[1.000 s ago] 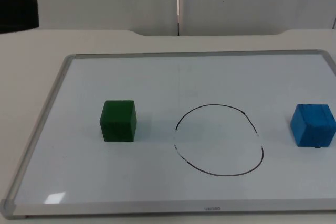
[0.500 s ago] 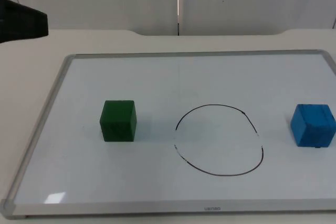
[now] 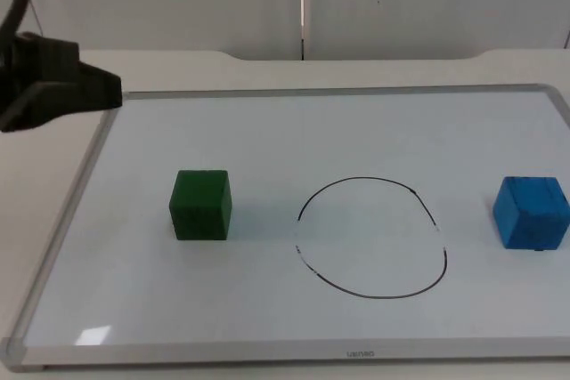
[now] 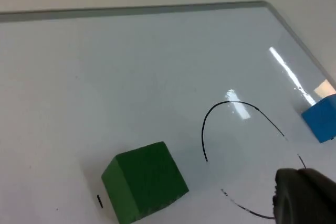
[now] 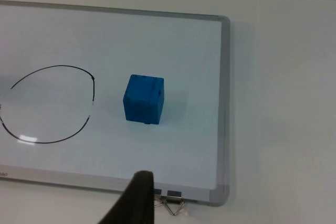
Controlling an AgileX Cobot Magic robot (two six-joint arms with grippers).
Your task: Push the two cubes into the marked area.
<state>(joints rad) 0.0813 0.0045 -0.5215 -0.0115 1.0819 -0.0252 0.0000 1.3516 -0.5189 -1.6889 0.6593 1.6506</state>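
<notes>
My left gripper hangs at the upper left of the top view, over the whiteboard corner; I cannot tell its grip. The green cube sits squarely left of the drawn circle, the blue cube right, both outside.

Bright, even, from overhead. Soft faint shadows beside the green cube and blue cube. Glare streaks across the whiteboard in the left wrist view, small bright patch near its front edge from the top. Blurred fingertip up close, out of focus.
</notes>
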